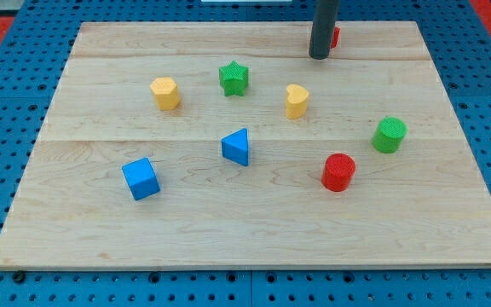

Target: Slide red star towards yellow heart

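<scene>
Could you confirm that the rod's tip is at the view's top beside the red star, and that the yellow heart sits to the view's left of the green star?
Not quite: the camera view shows the yellow heart to the view's right of the green star, not its left. The rest holds: my tip is at the view's top beside the red star.

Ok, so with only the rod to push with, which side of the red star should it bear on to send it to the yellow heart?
Push, don't grip. The red star sits at the view's top edge, mostly hidden behind my tip, only a sliver showing on its right. The yellow heart lies toward the view's bottom and slightly left. So I'd probably bear on the star's top-right side, working round from the right.
</scene>
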`<state>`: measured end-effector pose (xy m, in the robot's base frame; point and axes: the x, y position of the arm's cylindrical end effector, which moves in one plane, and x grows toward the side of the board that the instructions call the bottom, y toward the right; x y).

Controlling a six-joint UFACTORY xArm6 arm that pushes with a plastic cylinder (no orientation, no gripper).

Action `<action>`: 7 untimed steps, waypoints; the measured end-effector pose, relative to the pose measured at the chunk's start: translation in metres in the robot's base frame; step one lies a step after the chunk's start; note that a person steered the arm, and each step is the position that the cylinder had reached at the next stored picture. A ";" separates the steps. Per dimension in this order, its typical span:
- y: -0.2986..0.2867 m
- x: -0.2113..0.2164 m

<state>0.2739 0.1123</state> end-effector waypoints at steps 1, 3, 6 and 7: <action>-0.050 -0.013; -0.057 -0.081; 0.045 -0.074; 0.037 -0.081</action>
<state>0.1933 0.1492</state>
